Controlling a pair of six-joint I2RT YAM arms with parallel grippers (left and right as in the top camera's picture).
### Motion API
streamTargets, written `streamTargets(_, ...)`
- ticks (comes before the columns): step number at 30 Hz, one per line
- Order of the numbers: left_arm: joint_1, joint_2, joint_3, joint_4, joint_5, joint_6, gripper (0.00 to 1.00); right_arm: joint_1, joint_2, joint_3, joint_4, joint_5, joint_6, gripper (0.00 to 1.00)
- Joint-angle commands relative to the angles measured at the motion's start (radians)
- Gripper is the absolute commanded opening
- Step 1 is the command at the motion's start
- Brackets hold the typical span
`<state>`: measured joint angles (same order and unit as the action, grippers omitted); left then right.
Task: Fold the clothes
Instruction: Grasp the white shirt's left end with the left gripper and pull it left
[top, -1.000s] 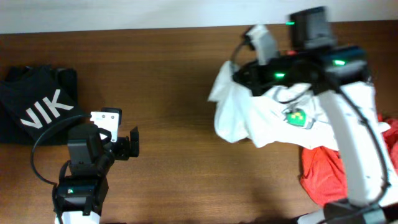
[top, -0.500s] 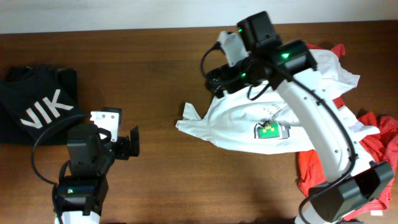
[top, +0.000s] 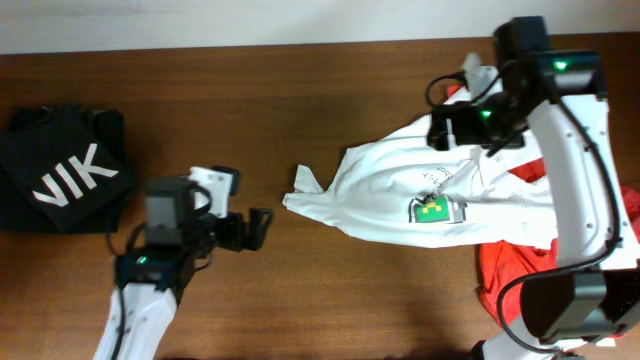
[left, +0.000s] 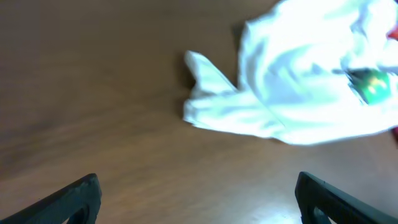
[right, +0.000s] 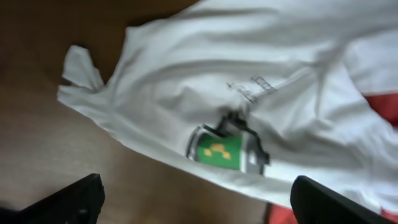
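Observation:
The clothes, a white T-shirt (top: 385, 190) with a small green-and-yellow chest print (top: 433, 210), lie crumpled and partly spread on the brown table, one sleeve tip pointing left. My right gripper (top: 450, 130) hovers over the shirt's upper part, open and holding nothing. From the right wrist, the shirt (right: 261, 81) and print (right: 217, 149) lie below the open right gripper (right: 196, 202). My left gripper (top: 258, 225) stands open left of the sleeve tip, apart from it. Its wrist view has the shirt (left: 292, 93) ahead of the open left gripper (left: 199, 199).
A black garment with large white letters (top: 60, 175) lies at the table's far left. A red-orange T-shirt (top: 520, 280) is bunched at the right, partly under the white shirt. Bare wood (top: 290, 120) and the white shirt separate the two arms.
My right gripper opened and let go of the white shirt, then drew back to the right. The shirt now lies on the table. My left arm moved right, toward the sleeve.

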<state>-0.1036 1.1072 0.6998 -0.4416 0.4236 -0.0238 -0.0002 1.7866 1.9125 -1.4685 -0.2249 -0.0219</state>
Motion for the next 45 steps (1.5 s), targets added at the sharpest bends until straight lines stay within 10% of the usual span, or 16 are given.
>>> streamTargets(1,-0.093,0.125,0.019,0.06,0.078,-0.1,0.99,-0.066,-0.025,0.002,-0.033,0.012,0.008,0.99)
streamTargets(12,-0.31,0.47,0.019,0.375,0.077,-0.574,0.99,-0.132,-0.025,0.002,-0.087,0.013,0.004,0.99)
streamTargets(19,-0.381,0.615,0.019,0.549,0.073,-0.587,0.97,-0.132,-0.025,0.002,-0.088,0.013,0.004,0.99)
streamTargets(21,-0.393,0.633,0.019,0.563,0.036,-0.587,0.89,-0.132,-0.025,0.002,-0.088,0.013,0.004,0.99)
streamTargets(29,-0.42,0.65,0.019,0.675,-0.093,-0.586,0.03,-0.132,-0.025,0.002,-0.089,0.013,0.004,0.99)
streamTargets(45,-0.147,0.425,0.019,0.691,-0.156,-0.441,0.0,-0.132,-0.025,0.002,-0.088,0.047,0.005,0.99)
